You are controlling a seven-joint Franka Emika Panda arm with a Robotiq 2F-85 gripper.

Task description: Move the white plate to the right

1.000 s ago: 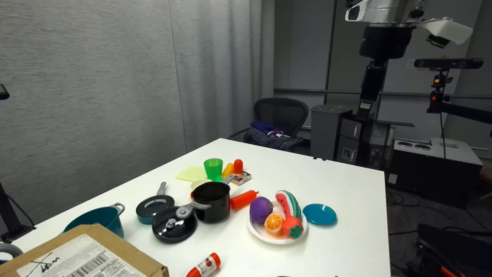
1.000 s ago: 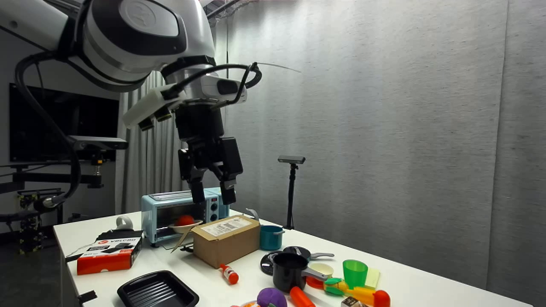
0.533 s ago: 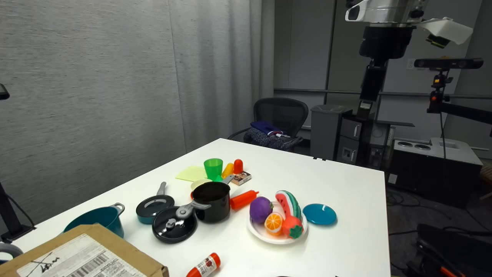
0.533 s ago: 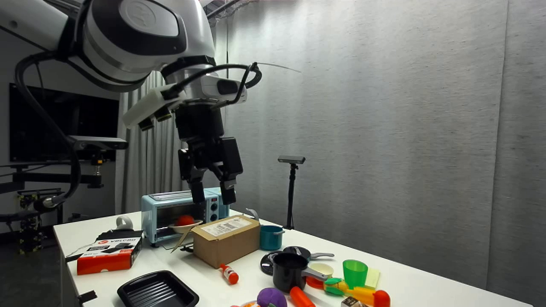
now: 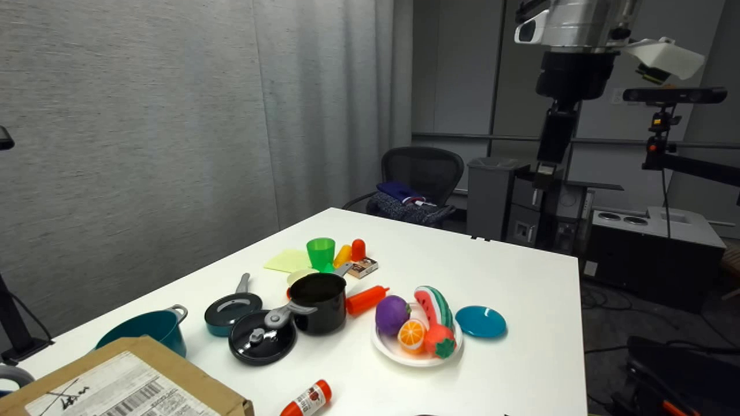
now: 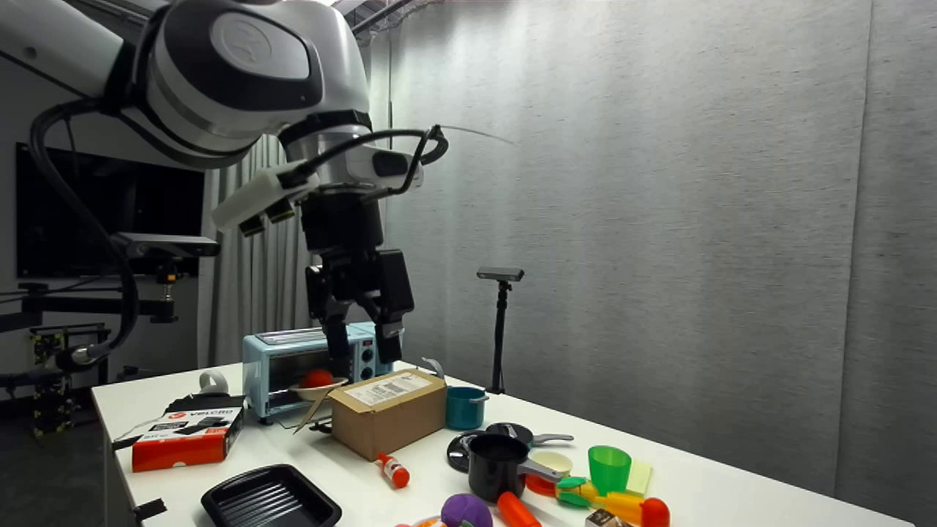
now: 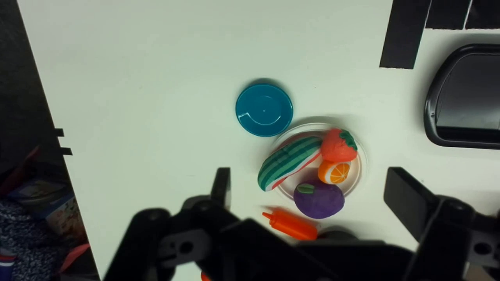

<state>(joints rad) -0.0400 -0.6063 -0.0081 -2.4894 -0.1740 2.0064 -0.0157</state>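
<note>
The white plate (image 5: 407, 359) is round and shallow and stands on the table with toy fruit in it: a watermelon slice (image 5: 435, 306), a strawberry, an orange and a purple fruit. It also shows in the wrist view (image 7: 354, 173), ahead of the fingers; in an exterior view it is almost wholly cut off by the bottom edge. My gripper (image 6: 366, 355) is open and empty, high above the table. In the wrist view the fingers (image 7: 312, 187) stand wide apart with nothing between them at their height.
A teal dish (image 5: 481, 322) lies close beside the plate. A red bottle (image 5: 367, 300) and a black pot (image 5: 318, 303) are on its other side. A black tray (image 7: 465, 95), a cardboard box (image 6: 389, 413) and a blue toaster oven (image 6: 315, 366) also stand on the table.
My gripper has moved down a little over the last half second, still open. The plate, the fruit and the other things have not moved.
</note>
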